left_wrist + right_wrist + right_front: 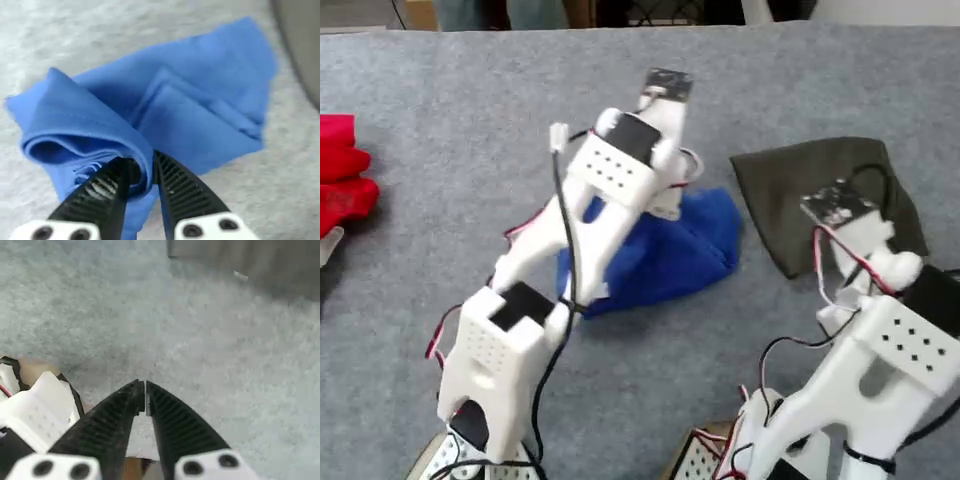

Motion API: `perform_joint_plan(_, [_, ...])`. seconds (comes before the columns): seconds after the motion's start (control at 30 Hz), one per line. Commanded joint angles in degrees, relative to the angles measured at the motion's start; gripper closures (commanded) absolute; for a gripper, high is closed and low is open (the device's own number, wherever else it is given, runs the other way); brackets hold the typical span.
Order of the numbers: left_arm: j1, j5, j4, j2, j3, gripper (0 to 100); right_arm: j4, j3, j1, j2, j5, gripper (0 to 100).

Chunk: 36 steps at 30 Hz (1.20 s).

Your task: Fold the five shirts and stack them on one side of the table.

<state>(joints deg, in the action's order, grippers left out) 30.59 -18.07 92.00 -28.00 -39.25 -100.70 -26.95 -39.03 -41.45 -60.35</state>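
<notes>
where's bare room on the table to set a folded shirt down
Widest bare stretch: the grey table between the red shirt and the blue shirt, plus the far strip behind them. Crowded on the right, where blue shirt, dark shirt and an arm sit close.

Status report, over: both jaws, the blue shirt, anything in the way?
Left jaws shut on a fold of the blue shirt. Right jaws shut, empty, above the table. Olive shirt lies close beside the blue one; red shirt at the left edge.

No text, label, number or sign can be read anywhere in these views.
</notes>
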Motion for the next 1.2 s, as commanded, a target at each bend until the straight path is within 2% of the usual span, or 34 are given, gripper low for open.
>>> perform_joint_plan(0.0, [3.91, -1.05, -5.27, 2.64, -2.86, 97, -0.44, 2.42, -2.81, -1.19, 0.44, 98.3])
perform_joint_plan(0.2, [7.25, -1.05, -13.71, 2.64, -2.86, 97, -0.09, 2.33, -3.08, -1.19, 0.44, 98.3])
perform_joint_plan(0.5, [8.04, -1.05, -14.59, -1.58, -3.38, 96, 0.79, 2.42, -2.73, -1.10, 0.18, 98.3])
perform_joint_plan(0.57, [7.96, -1.41, -14.42, -2.46, -3.38, 91, 1.14, 2.42, -2.73, -0.84, 0.18, 98.3])
perform_joint_plan(0.7, [6.37, -9.76, -14.59, -2.46, -5.05, 79, 1.14, 2.42, -2.37, -0.84, 0.18, 98.3])
perform_joint_plan(0.83, [1.71, -13.80, -11.96, -2.55, -13.58, 74, 0.79, 2.42, 0.09, -0.84, 0.44, 98.3])
perform_joint_plan(0.9, [-2.42, -13.01, -7.74, -2.55, -20.44, 76, 0.70, 2.42, 2.90, -0.75, 1.85, 98.3])
perform_joint_plan(0.97, [-7.87, -9.14, -2.46, -2.99, -27.56, 82, 0.70, 2.59, 8.35, -0.66, 7.21, 98.3])
perform_joint_plan(1.1, [-18.07, -0.62, 7.12, -3.08, -35.03, 98, 0.62, 3.74, 23.74, 1.63, 16.79, 98.3])
perform_joint_plan(1.17, [-22.55, 3.25, 9.05, -3.08, -34.42, 97, 0.62, 6.46, 32.35, 5.32, 21.89, 98.3])
